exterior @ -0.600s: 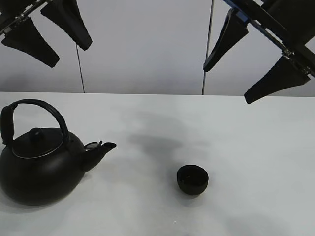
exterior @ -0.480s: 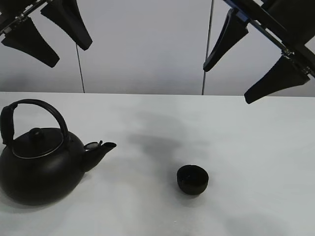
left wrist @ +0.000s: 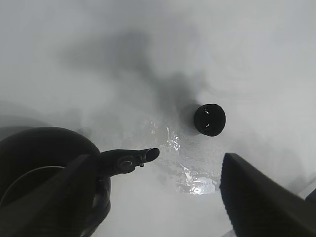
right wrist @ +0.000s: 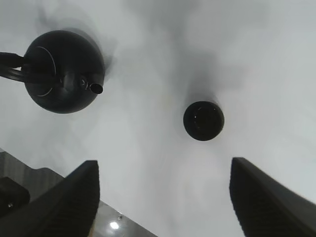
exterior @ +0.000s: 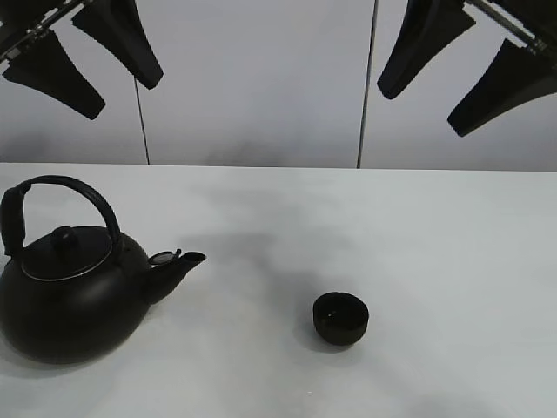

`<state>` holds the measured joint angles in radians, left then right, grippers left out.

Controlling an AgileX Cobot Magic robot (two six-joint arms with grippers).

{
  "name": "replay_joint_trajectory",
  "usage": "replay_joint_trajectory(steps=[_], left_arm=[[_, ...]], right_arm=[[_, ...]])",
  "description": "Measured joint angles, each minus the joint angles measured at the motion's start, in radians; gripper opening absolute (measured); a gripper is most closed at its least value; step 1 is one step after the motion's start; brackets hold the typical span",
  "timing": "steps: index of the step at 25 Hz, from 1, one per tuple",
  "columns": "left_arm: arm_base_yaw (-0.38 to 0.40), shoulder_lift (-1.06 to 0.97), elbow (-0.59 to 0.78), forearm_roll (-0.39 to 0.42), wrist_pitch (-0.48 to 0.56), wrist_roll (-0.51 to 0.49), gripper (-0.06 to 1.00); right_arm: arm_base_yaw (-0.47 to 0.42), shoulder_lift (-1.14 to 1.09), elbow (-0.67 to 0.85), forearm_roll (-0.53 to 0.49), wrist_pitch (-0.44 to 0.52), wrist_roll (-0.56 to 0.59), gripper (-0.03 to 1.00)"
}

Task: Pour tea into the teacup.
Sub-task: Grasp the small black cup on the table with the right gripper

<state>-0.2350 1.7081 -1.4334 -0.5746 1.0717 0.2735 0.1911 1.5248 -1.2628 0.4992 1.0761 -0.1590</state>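
Note:
A small matte-black teacup (exterior: 340, 317) stands upright on the white table (exterior: 452, 261), right of centre. It also shows in the left wrist view (left wrist: 210, 119) and the right wrist view (right wrist: 203, 120). No tea is visible. A big black kettle (exterior: 71, 292) with an arched handle stands at the front left, its spout (exterior: 178, 267) pointing toward the cup; it shows in the left wrist view (left wrist: 49, 173) and right wrist view (right wrist: 64, 71). My left gripper (exterior: 83, 57) is open, high above the kettle. My right gripper (exterior: 466, 61) is open, high above the table's right side.
A grey panelled wall (exterior: 261, 78) stands behind the table. The table's edge and a darker floor (right wrist: 29, 182) show in the right wrist view.
My right gripper has risen and shifted a little to the right. The left gripper, kettle and teacup have not moved.

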Motion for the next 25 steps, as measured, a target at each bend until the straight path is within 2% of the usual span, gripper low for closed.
replay_joint_trajectory(steps=[4, 7, 10, 18, 25], left_arm=[[0.000, 0.000, 0.000, 0.000, 0.000, 0.000, 0.52], [0.000, 0.000, 0.000, 0.000, 0.000, 0.000, 0.52], [0.000, 0.000, 0.000, 0.000, 0.000, 0.001, 0.52], [0.000, 0.000, 0.000, 0.000, -0.001, 0.001, 0.52], [0.000, 0.000, 0.000, 0.000, -0.001, 0.001, 0.52]], right_arm=[[0.030, 0.000, -0.052, -0.098, 0.059, -0.022, 0.51], [0.126, 0.020, -0.057, -0.219, 0.094, -0.022, 0.53], [0.214, 0.058, -0.057, -0.313, 0.081, 0.014, 0.54], [0.311, 0.201, -0.057, -0.361, 0.036, 0.050, 0.55], [0.313, 0.311, -0.058, -0.398, -0.008, 0.053, 0.55]])
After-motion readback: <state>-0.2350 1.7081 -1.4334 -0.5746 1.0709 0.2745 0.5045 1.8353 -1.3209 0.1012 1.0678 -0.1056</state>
